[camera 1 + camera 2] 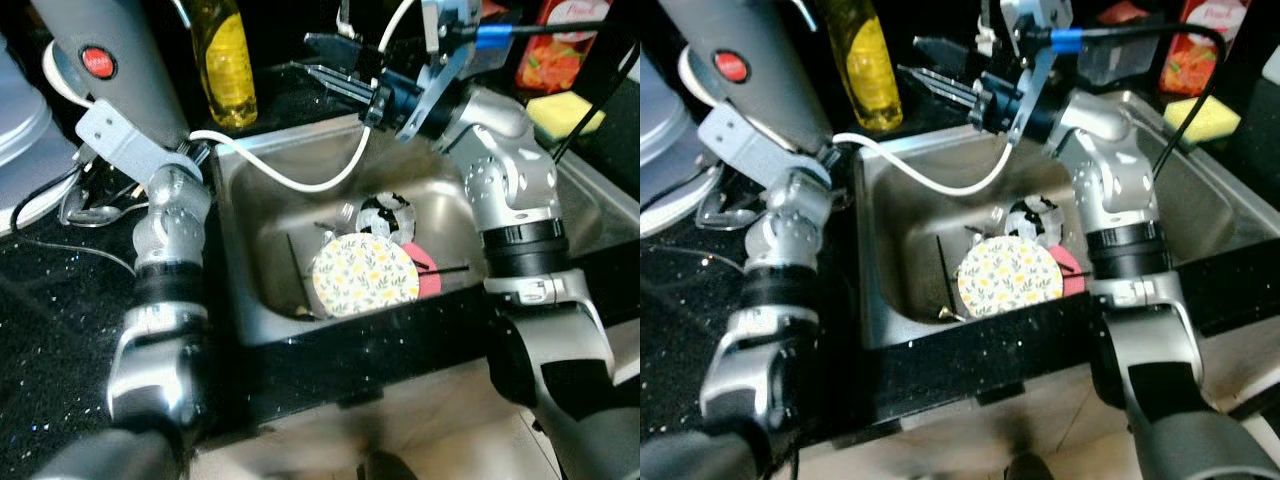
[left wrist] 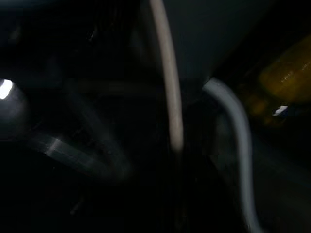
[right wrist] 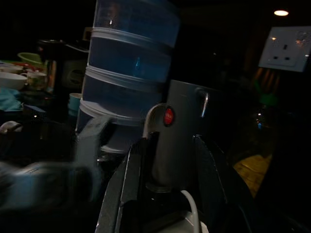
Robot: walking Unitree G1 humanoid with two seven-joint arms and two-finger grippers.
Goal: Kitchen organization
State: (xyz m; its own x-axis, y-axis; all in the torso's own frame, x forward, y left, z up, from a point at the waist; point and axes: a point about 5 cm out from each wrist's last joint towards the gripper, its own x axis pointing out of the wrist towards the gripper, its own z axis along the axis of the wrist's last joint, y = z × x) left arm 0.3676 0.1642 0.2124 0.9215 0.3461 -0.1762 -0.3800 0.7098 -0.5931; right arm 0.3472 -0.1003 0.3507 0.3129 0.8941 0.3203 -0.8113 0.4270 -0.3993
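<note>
A steel sink (image 1: 255,240) holds a round plate with a yellow flower pattern (image 1: 365,275), a pink dish (image 1: 428,278) partly under it, a fork (image 1: 345,213) and a black-and-white item (image 1: 388,212). My right gripper (image 1: 312,56) is raised above the sink's back edge and points toward the yellow bottle (image 1: 228,65). Its fingers are open with nothing between them. In the right wrist view the gripper (image 3: 169,145) frames a grey container with its red button (image 3: 168,116). My left forearm (image 1: 110,60) rises at the lower left. The left wrist view is dark and blurred, with pale cables (image 2: 167,73).
The black counter (image 1: 60,320) surrounds the sink. Spoons (image 1: 95,210) and a stacked blue-white container (image 3: 129,73) are on the left. A yellow sponge (image 1: 565,112) and a red packet (image 1: 560,45) are at the back right. A white cable (image 1: 300,182) hangs across the sink.
</note>
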